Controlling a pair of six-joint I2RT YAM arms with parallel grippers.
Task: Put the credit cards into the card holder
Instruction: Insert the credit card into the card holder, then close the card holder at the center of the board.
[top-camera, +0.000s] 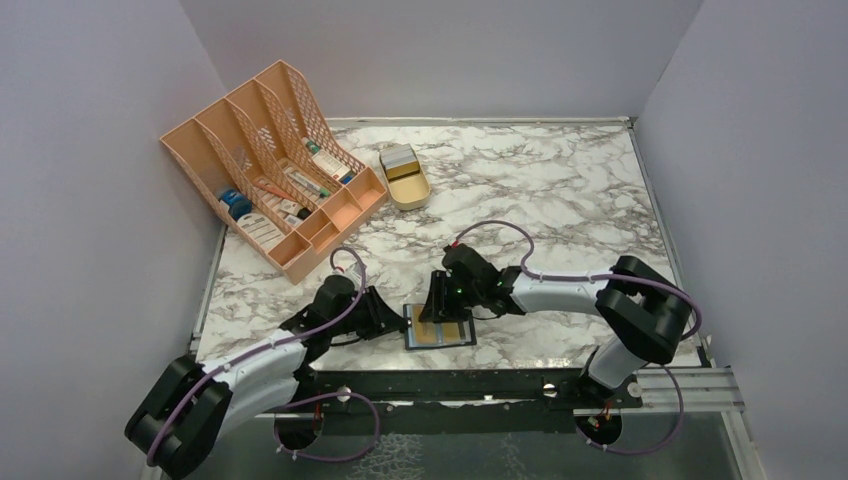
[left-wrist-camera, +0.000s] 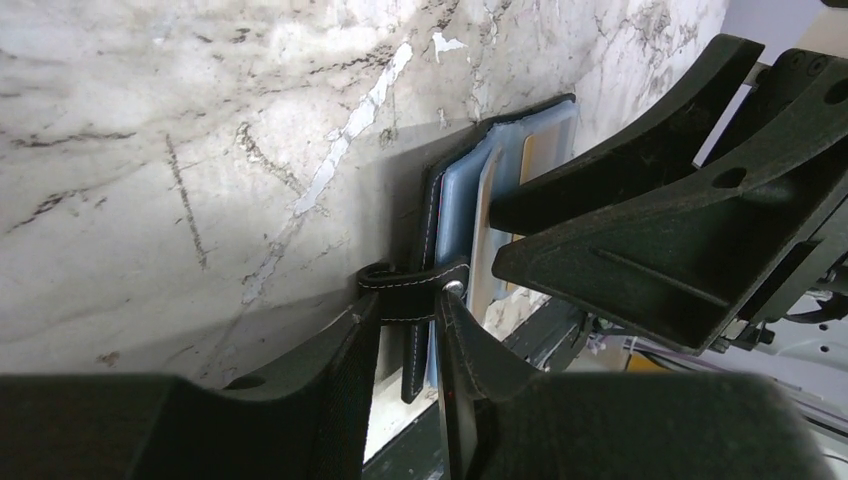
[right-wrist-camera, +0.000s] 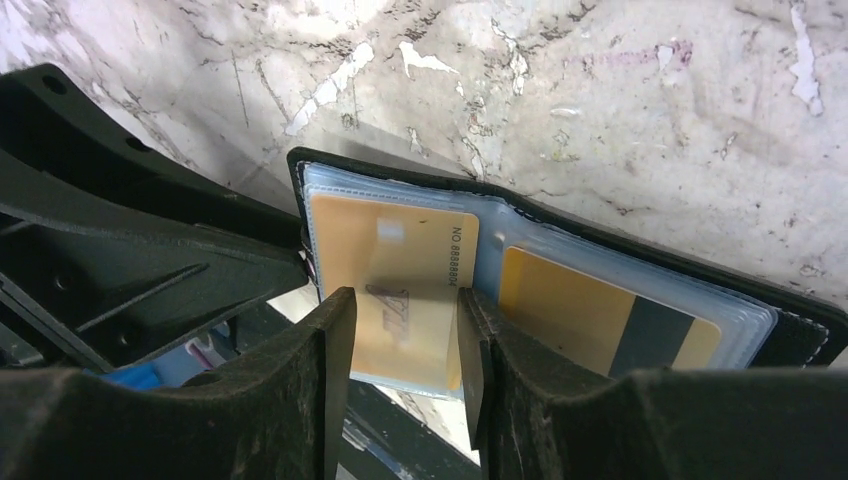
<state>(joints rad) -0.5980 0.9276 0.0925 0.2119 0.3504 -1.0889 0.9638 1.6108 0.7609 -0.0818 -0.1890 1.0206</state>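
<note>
Clenching the card holder (left-wrist-camera: 455, 190) by its strap is the left claw (left-wrist-camera: 410, 300); right claw (right-wrist-camera: 405, 305) straddles gold card (right-wrist-camera: 390, 245), grip unclear.

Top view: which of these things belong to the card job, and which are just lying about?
In the job: card holder, lying open; gold card partway in; second gold card already in; left gripper pinching the holder's strap; right gripper over the first card.
Lying about: peach organiser with boxes; tan tin.
</note>
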